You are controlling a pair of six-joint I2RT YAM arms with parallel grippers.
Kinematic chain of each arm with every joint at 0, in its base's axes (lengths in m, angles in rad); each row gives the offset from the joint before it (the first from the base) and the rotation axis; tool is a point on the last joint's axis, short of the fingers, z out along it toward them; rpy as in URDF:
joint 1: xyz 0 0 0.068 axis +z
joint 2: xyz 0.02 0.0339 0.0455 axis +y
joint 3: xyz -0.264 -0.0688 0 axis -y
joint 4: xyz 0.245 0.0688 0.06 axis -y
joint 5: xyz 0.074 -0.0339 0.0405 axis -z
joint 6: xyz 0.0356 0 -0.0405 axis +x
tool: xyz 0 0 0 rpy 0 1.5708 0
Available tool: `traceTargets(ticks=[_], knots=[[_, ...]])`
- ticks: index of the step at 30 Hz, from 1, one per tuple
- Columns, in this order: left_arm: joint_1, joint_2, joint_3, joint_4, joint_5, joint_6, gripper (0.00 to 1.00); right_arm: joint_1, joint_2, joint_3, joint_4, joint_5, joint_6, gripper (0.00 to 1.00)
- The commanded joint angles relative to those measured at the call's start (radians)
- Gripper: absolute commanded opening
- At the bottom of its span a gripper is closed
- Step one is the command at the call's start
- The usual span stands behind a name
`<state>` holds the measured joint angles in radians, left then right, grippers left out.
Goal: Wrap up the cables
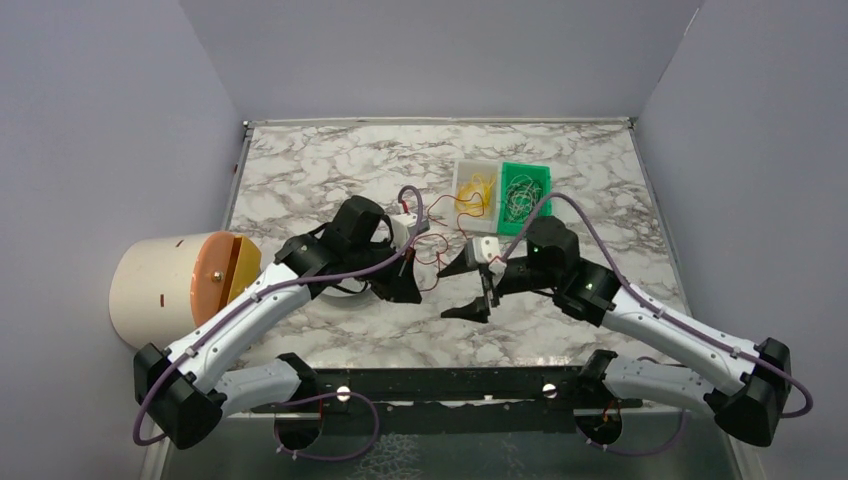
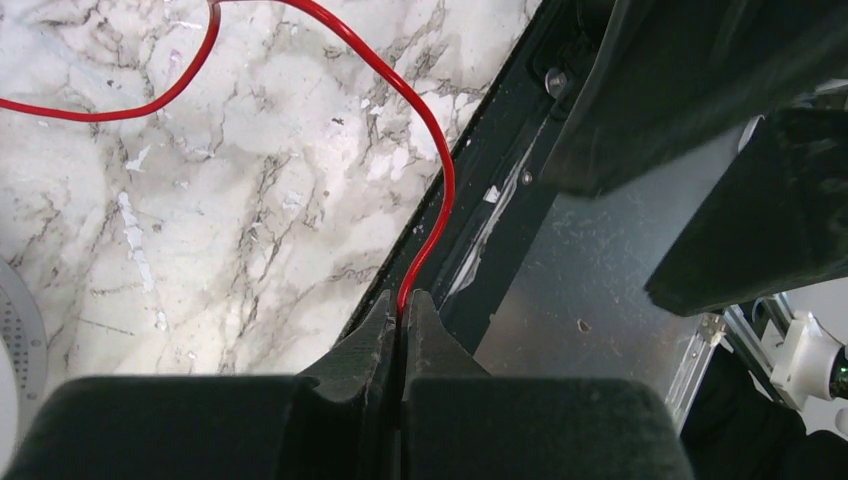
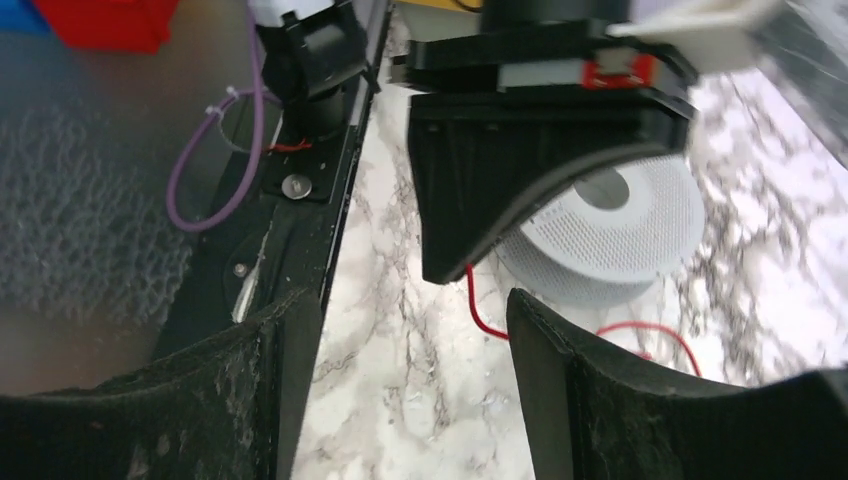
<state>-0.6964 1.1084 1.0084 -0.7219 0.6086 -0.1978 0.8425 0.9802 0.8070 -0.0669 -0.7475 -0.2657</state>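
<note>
The thin red wire (image 1: 436, 244) lies in loose loops on the marble table between the two grippers. My left gripper (image 1: 407, 287) is shut on it: in the left wrist view the red wire (image 2: 441, 170) runs down from the table into the closed jaw tips (image 2: 402, 303). My right gripper (image 1: 472, 288) is open and empty, just right of the left one. In the right wrist view its fingers (image 3: 285, 340) stand wide apart, and the red wire (image 3: 476, 308) hangs from the left gripper (image 3: 520, 170) in front of a white perforated spool (image 3: 625, 230).
The white spool (image 1: 345, 291) sits mostly under my left arm. A white bin of yellow wires (image 1: 474, 189) and a green bin of pale wires (image 1: 525, 190) stand behind. A large cream cylinder with an orange face (image 1: 180, 285) lies at the left edge. The black front rail (image 1: 450, 381) is near.
</note>
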Motion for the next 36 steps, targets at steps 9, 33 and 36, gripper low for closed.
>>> traceTargets(ticks=[9,33,36], knots=[[-0.012,-0.105,0.045,-0.120,-0.032,0.027,0.00,0.169,0.158,0.103,-0.086,0.205,-0.544,0.71],[-0.035,-0.174,0.096,-0.151,-0.151,0.030,0.00,0.197,0.135,0.001,-0.009,0.349,-0.431,0.15],[-0.035,-0.177,0.093,-0.151,-0.160,0.027,0.00,0.197,0.114,-0.013,0.030,0.336,-0.377,0.02]])
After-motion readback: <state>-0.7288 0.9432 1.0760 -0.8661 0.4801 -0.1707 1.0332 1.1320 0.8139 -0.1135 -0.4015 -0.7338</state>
